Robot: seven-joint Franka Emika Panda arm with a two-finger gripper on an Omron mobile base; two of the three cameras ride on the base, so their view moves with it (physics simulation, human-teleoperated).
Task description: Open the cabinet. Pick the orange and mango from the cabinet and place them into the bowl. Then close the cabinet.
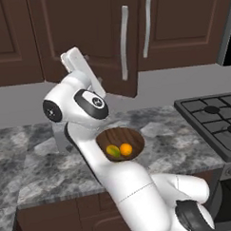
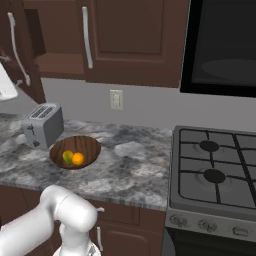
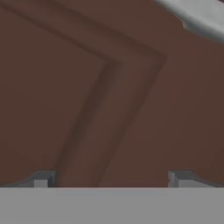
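Facing the cabinet's [image 1: 97,42] brown door panel close up, the gripper [image 3: 109,177] stood with jaws spread wide and empty. That left door hung ajar, its long handle [image 1: 125,43] vertical, waiting to be pushed shut. One orange [image 1: 126,149] and one mango [image 1: 113,151] lay touching in the single bowl [image 1: 130,136] on the counter.

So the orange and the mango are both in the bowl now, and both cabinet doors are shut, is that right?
Not quite. The orange and the mango do lie in the bowl, but the cabinet is not fully shut: the right base view shows its left door swung open.
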